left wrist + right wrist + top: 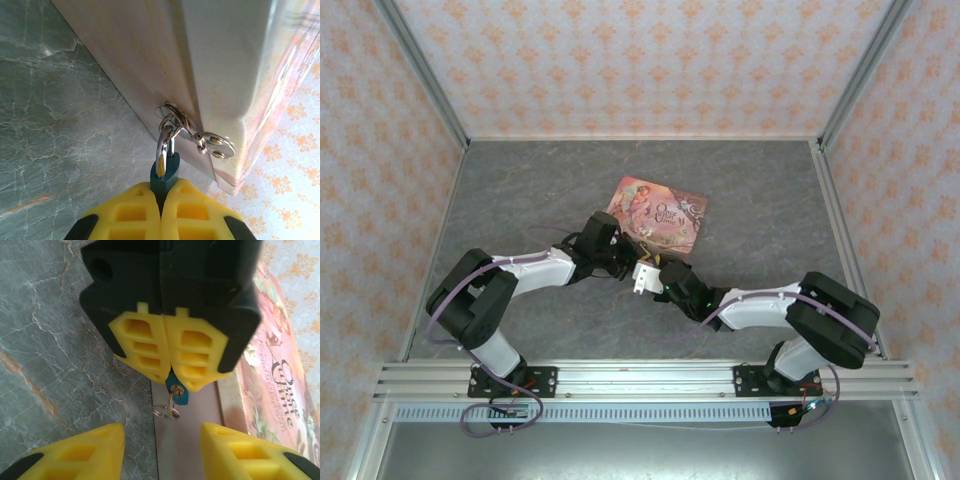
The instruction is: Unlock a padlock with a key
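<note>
Padlock (pixel 165 176), teal, is hooked by its shackle through the hasp (pixel 200 137) of the pink box (pixel 225 60) lying mid-table. We see the left gripper (pixel 161 195) clamped tight on its body. A key (pixel 173 396) with a wire ring sits in its keyhole. Near it, the right gripper (pixel 162 450) has its fingers parted, holding nothing.

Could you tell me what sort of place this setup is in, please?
Likely a lab test cell: patterned wall panels, aluminium frame posts, and two robot arms bolted to a rail.
</note>
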